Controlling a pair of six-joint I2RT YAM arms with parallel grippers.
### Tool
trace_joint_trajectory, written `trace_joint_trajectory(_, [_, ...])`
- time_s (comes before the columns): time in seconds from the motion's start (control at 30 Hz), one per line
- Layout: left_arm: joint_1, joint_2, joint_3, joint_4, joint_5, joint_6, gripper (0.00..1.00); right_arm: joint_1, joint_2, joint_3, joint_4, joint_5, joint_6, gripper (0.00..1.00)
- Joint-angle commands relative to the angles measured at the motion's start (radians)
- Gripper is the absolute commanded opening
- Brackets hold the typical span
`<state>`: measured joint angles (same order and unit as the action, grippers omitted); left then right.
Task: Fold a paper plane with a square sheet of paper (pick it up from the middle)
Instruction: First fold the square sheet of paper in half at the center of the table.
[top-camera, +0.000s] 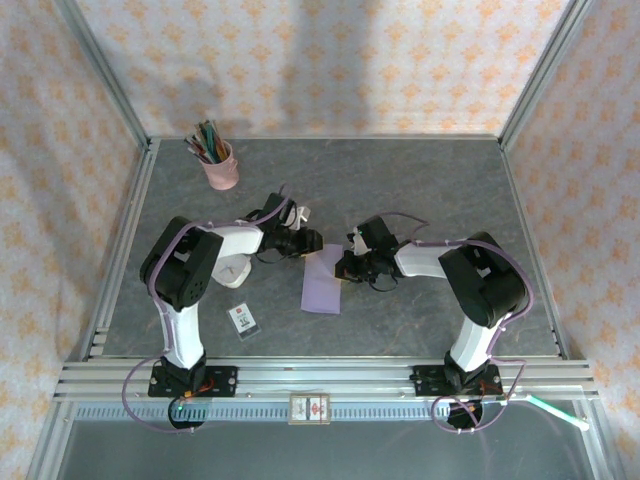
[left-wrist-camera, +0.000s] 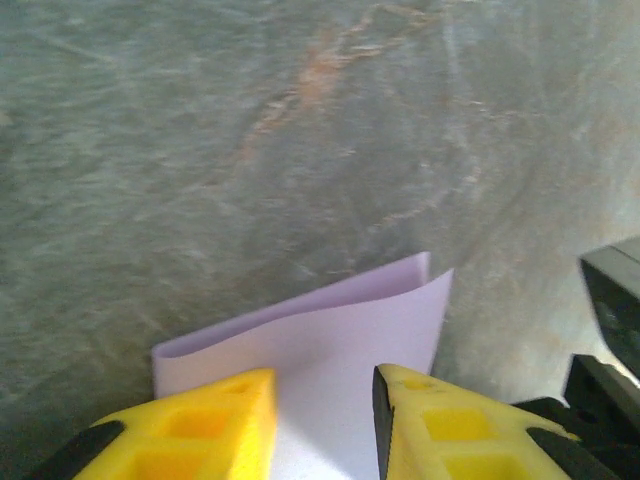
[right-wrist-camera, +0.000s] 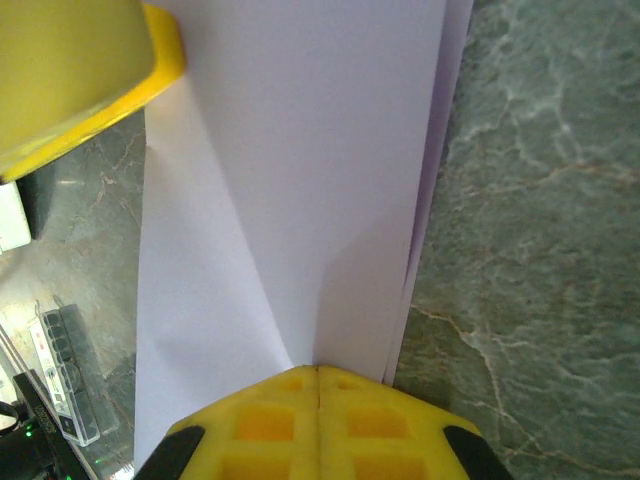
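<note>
Plenty of bare table (top-camera: 420, 180) past the far side of the folded sheet (top-camera: 322, 290), and a clear strip on its near side too. Its far edge is crowded by the left gripper (left-wrist-camera: 325, 378), jaws apart, and its right edge by the pinching right gripper (right-wrist-camera: 317, 370). A small white card (top-camera: 243, 320) lies off its near-left, and a pink pen cup (top-camera: 221, 167) stands well off far-left.

Overhead I read even, diffuse light, with soft shadow bands on the wall (top-camera: 330, 70) behind the square sheet of paper (top-camera: 322, 280). Left wrist feed blurred, table (left-wrist-camera: 300, 150) beyond the sheet smeared. Right wrist sharper — faint grey shadow across the sheet.
</note>
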<state>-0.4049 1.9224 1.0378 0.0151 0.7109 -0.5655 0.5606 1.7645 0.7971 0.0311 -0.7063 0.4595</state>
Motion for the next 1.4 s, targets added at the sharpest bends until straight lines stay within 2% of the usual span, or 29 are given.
trace_joint_trajectory(0.0, [0.018,0.019,0.011,-0.024,-0.041,0.041,0.35,-0.005,0.075,-0.065,-0.144,0.247,-0.023,0.01])
trace_joint_trajectory(0.27, [0.042,0.003,0.027,-0.083,-0.082,0.081,0.36,-0.005,0.075,-0.069,-0.138,0.244,-0.02,0.01])
trace_joint_trajectory(0.43, [0.04,-0.112,0.011,-0.097,-0.083,0.066,0.36,-0.005,0.075,-0.067,-0.141,0.247,-0.019,0.01])
trace_joint_trajectory(0.6, [-0.02,-0.267,-0.097,-0.074,-0.076,0.004,0.36,-0.005,0.076,-0.064,-0.14,0.247,-0.019,0.01])
trace_joint_trajectory(0.77, [-0.092,-0.357,-0.247,-0.002,-0.041,-0.11,0.27,-0.005,0.081,-0.064,-0.137,0.245,-0.02,0.01])
trace_joint_trajectory(1.0, [-0.112,-0.378,-0.369,0.042,-0.015,-0.146,0.2,-0.005,0.085,-0.06,-0.137,0.244,-0.023,0.01])
trace_joint_trajectory(1.37, [-0.104,-0.308,-0.376,0.072,0.002,-0.123,0.18,-0.005,0.078,-0.061,-0.144,0.253,-0.026,0.01])
